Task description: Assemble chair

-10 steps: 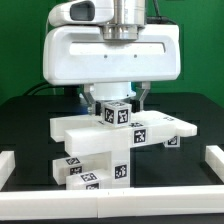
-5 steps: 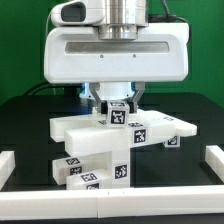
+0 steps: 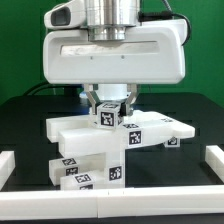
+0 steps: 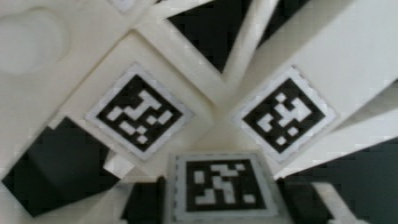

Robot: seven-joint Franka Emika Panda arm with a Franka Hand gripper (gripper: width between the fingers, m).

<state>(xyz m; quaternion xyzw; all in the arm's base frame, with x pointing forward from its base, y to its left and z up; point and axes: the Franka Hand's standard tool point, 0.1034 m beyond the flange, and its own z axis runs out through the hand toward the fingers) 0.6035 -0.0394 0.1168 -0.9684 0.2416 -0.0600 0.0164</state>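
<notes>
The gripper (image 3: 111, 102) is seen at upper centre of the exterior view. Its fingers (image 3: 131, 98) are pressed to both sides of the tagged post (image 3: 108, 116), which is judged to be clamped. Since a second ago, the post and the partly built chair (image 3: 150, 128) at mid-frame have been shifted slightly toward the frame's left. In the wrist view, close tags (image 4: 139, 110) and white chair parts are shown. The post is therefore judged to be under adjustment in its seat, not yet released.

Bright even light, soft faint shadows, exterior view sharp, wrist view blurred
</notes>
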